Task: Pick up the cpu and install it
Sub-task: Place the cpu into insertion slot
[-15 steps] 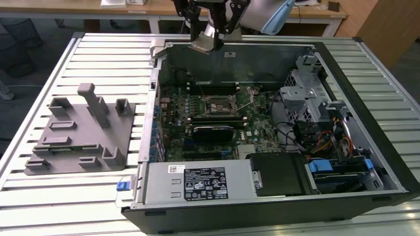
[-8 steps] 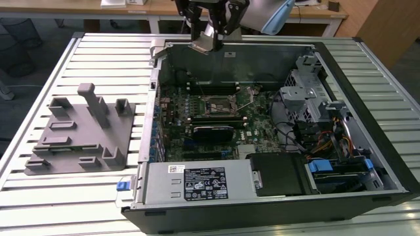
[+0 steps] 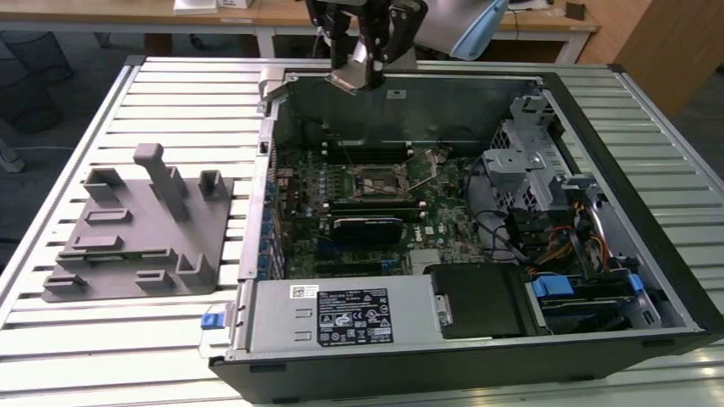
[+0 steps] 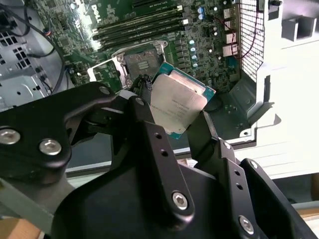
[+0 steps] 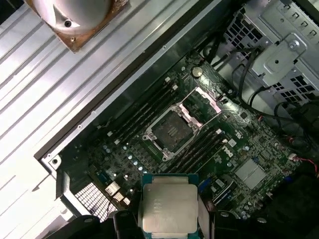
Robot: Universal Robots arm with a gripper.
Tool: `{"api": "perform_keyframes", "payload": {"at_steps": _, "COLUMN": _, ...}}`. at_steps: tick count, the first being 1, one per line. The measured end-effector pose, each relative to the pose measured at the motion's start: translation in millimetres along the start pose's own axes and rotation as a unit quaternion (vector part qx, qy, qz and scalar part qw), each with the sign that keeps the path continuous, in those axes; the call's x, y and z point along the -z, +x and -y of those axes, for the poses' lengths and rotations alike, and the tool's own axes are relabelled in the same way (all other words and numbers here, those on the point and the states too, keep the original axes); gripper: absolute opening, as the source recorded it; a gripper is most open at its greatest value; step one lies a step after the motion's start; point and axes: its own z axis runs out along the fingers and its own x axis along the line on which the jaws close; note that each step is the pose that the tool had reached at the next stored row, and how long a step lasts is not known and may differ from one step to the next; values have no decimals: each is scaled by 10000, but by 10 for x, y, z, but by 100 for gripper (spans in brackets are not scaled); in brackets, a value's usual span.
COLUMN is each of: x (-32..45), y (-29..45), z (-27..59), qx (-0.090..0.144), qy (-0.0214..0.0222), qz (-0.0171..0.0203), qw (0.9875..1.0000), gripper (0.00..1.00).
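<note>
Second wrist view has our gripper (image 4: 174, 113) clamped on the cpu (image 4: 178, 102), fingers (image 4: 202, 132) pinching two opposite edges, metal top showing. In the first wrist view we see the chip held in the air, clear of the socket (image 5: 172, 132) below it. From the exterior view the gripper hangs over the case (image 3: 476, 93) wall beyond the socket, and the grey holder block (image 3: 136, 233) sits on the table (image 3: 169, 85) to the exterior view's left of the socket.

cpu (image 4: 177, 102) in gripper (image 3: 364, 61) above open case (image 3: 453, 103), holder block (image 3: 136, 233) beside case
</note>
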Motion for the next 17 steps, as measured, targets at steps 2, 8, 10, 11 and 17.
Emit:
{"api": "perform_keyframes", "payload": {"at_steps": 2, "x": -2, "y": 0, "z": 0, "qx": -147, "qy": -1, "qz": 8, "qw": 9999, "gripper": 53}}
{"api": "perform_keyframes", "payload": {"at_steps": 8, "x": -13, "y": 0, "z": 0, "qx": -667, "qy": -8, "qz": 30, "qw": 9978, "gripper": 53}}
{"api": "perform_keyframes", "payload": {"at_steps": 10, "x": -17, "y": 0, "z": 0, "qx": -846, "qy": -10, "qz": 38, "qw": 9964, "gripper": 53}}
{"api": "perform_keyframes", "payload": {"at_steps": 11, "x": -19, "y": 0, "z": 1, "qx": -935, "qy": -11, "qz": 41, "qw": 9956, "gripper": 53}}
{"api": "perform_keyframes", "payload": {"at_steps": 17, "x": -30, "y": 0, "z": 1, "qx": -1454, "qy": -19, "qz": 62, "qw": 9893, "gripper": 53}}
